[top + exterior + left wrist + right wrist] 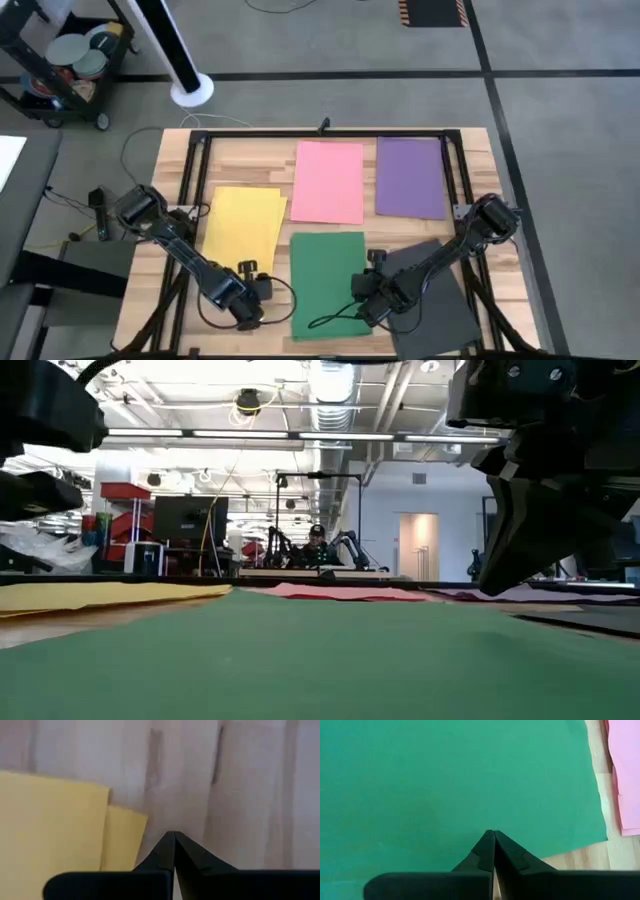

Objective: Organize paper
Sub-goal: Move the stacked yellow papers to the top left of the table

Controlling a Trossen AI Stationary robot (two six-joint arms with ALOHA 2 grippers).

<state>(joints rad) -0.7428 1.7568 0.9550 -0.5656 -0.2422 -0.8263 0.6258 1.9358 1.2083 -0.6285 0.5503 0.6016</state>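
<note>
Wooden table (470,140), pale planks, black frame rails along its sides. Five lots of coloured paper lie flat on it.

Green sheet (327,283) at the near middle, the biggest patch from the low view. Pink sheets (329,181) lie beyond it, with the purple sheet (411,177) just beside them on the right, a strip of bare wood between. Yellow sheets (243,227) on the left, at least two, slightly fanned so one corner peeks out past the other. Black sheet (440,300) at the near right, partly under the right arm.

Right gripper (368,290) sits at the green sheet's right edge, over the paper; fingers pressed together tip to tip, nothing between them. Cannot tell whether the tips touch the sheet.

Left gripper (262,290) is over bare wood between the yellow and green sheets, near the yellow pile's near corner; fingers likewise closed together, holding nothing.

A person shows far off in the room behind the table.
</note>
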